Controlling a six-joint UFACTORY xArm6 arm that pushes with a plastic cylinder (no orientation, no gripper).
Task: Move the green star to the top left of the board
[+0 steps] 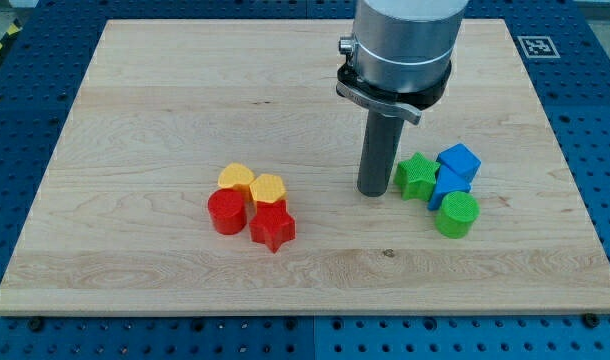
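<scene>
Camera view: green star (416, 176), likely light, rigid, slides easily on table (135, 120); no hand, my tip (373, 192) just left; push from its right side.

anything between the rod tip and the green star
Nothing. In the camera view my tip stands just at the view's left of the green star, with at most a sliver of bare board between them.
</scene>
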